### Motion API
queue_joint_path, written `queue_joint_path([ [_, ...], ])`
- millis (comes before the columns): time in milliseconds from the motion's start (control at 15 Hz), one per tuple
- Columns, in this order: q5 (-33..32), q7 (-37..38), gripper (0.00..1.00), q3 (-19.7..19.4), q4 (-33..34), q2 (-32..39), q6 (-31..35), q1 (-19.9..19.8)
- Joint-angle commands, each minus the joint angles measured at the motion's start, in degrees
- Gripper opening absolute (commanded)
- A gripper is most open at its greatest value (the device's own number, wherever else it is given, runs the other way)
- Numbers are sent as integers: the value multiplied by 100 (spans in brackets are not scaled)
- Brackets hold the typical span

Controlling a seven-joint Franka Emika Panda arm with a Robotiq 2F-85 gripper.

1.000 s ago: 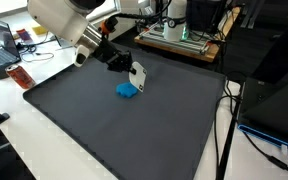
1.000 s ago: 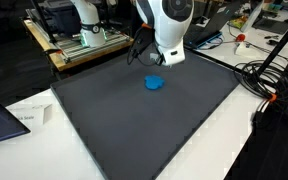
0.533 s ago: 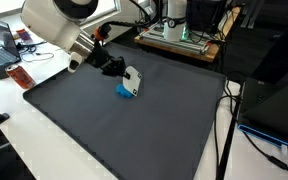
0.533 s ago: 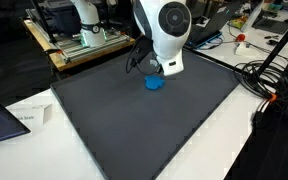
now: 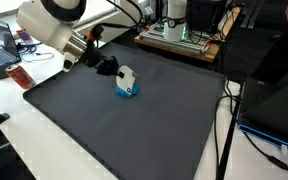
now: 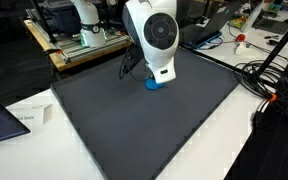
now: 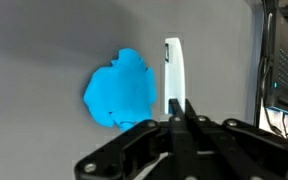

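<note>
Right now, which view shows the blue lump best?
Wrist view: the blue lump shows nearly whole, beside the shut claw. In both exterior views white parts in front hide some of it, leaving a blue edge.

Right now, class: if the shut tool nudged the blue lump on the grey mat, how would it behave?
The blue lump has a ragged, crumpled outline, so it is probably soft and would deform, not roll. It lies low on the grey mat, so tipping seems unlikely.
</note>
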Motion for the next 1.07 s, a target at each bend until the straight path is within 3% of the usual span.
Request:
queue_joint_path([
  [0, 126, -164, 1, 72, 229, 93, -263, -136],
  [533, -134, 59, 1, -43, -317, -612, 216, 162],
  [1000, -492, 918, 1, -140, -1170, -1509, 805, 716],
])
